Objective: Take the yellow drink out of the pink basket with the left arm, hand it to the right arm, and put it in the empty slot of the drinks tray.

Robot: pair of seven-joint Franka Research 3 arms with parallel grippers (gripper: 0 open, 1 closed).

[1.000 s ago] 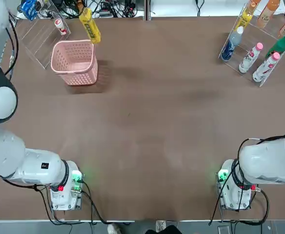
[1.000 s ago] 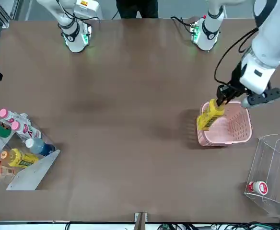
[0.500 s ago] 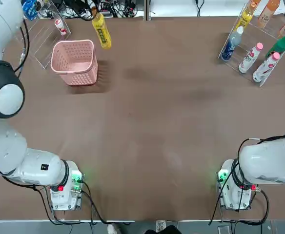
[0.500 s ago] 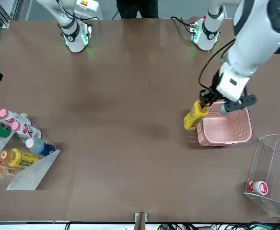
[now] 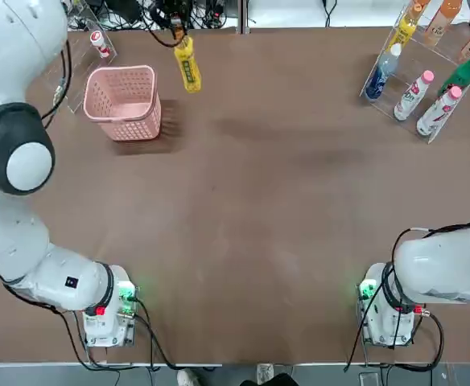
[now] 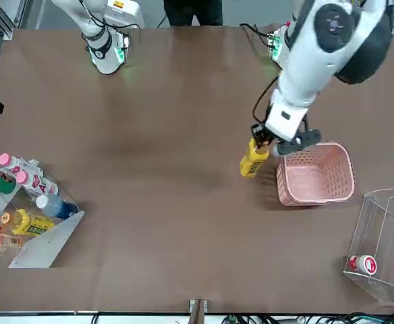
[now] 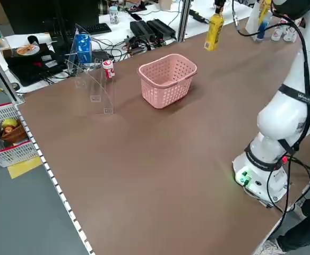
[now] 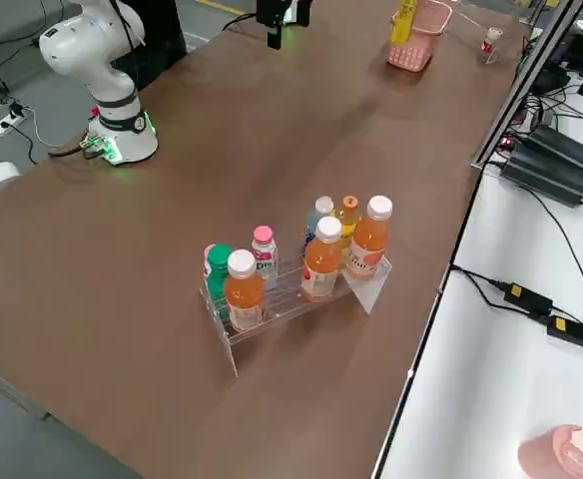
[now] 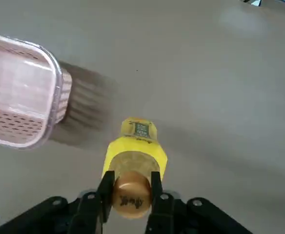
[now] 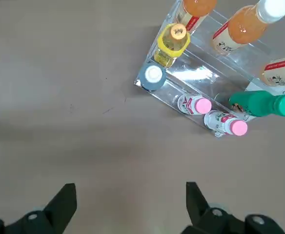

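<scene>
The left gripper [image 9: 132, 174] holds a yellow plastic bottle with a copper-coloured cap [image 9: 135, 139] beside the pink perforated plastic basket [image 5: 122, 104], out of it and raised above the table.

The left jaws are pinched on the bottle's cap, and the bottle tilts, its body toward the table, on the basket's side nearer the drinks tray. The clear plastic drinks tray [image 10: 198, 70], well apart from the basket across the brown table [image 6: 183, 169], carries orange, yellow, blue, green and pink-capped white bottles. The right gripper [image 10: 131, 185] hovers well apart from the basket, on the robot's side of the tray, its jaws spread wide with nothing between them.
</scene>
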